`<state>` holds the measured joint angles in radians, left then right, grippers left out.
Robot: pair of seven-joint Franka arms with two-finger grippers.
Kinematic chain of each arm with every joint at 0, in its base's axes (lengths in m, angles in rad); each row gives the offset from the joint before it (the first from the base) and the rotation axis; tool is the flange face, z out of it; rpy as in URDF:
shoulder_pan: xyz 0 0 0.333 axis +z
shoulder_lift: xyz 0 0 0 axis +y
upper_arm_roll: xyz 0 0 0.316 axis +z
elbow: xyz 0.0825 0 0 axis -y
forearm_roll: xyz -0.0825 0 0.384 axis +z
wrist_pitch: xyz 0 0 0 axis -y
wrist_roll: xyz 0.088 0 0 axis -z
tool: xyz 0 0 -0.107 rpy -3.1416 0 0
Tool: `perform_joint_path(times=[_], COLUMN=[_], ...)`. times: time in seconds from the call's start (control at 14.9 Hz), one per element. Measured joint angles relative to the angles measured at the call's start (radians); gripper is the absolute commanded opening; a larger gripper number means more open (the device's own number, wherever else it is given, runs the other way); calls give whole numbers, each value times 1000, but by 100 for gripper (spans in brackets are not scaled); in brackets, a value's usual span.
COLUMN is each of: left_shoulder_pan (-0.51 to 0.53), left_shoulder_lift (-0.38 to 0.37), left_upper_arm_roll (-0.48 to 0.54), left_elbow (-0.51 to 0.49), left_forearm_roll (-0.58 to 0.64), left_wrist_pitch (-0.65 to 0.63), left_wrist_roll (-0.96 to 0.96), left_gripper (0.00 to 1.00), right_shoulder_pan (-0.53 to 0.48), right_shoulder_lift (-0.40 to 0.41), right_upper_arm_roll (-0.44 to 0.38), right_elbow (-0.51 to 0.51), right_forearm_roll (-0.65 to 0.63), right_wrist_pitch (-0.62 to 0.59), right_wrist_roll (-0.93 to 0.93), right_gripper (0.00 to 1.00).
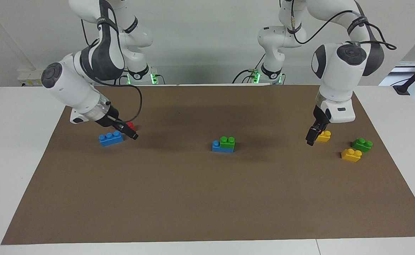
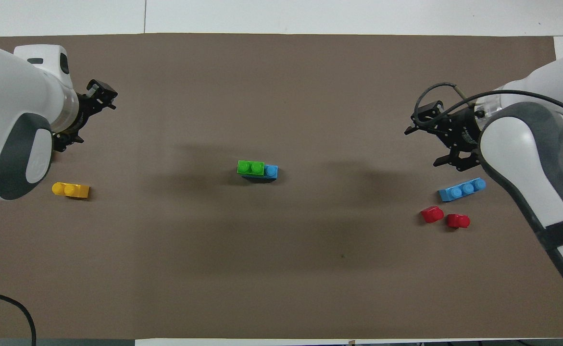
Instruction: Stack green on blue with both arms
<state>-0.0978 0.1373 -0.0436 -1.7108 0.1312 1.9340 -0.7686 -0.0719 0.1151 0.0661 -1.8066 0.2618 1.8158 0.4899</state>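
Green brick (image 1: 227,141) sits on blue brick (image 1: 223,146), mid-worktop (image 1: 207,198); stack looks done.
You have both claws parted and empty: left claw (image 1: 310,139) high up, off to the side of the yellow bricks (image 1: 322,136), right claw (image 1: 132,134) beside the spare blue (image 1: 111,138). Open room all round the stack; mind bricks at each end.

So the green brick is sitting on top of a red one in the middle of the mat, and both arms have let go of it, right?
Not quite: the green brick sits on a blue brick, not a red one, as the facing view shows. The rest holds: it is mid-mat, and the left gripper and right gripper are both away from it.
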Motion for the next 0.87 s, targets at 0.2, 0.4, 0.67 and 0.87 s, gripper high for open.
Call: perform_joint_path(times=[0.2, 0.4, 0.67, 0.87], left_shoulder_pan=[19, 36, 52, 52], left_shoulder_lift=[-5, -10, -35, -55], left_upper_arm_roll=[3, 4, 3, -5], left_elbow=[51, 135, 179, 181], left_forearm_roll=[-26, -79, -88, -92], left_wrist_pitch=[-100, -240, -350, -379], left_wrist_roll=[242, 425, 578, 600], left_gripper=[100, 100, 100, 100], right_shoulder_pan=[-21, -21, -29, -29], right_shoulder_lift=[-71, -136, -165, -157], right_upper_arm_roll=[0, 3, 2, 4], right_elbow=[11, 26, 81, 95], right_forearm_roll=[-99, -184, -227, -268], right_wrist_pitch=[-59, -114, -234, -246], right_wrist_roll=[-165, -294, -388, -410], right_gripper=[100, 100, 100, 100])
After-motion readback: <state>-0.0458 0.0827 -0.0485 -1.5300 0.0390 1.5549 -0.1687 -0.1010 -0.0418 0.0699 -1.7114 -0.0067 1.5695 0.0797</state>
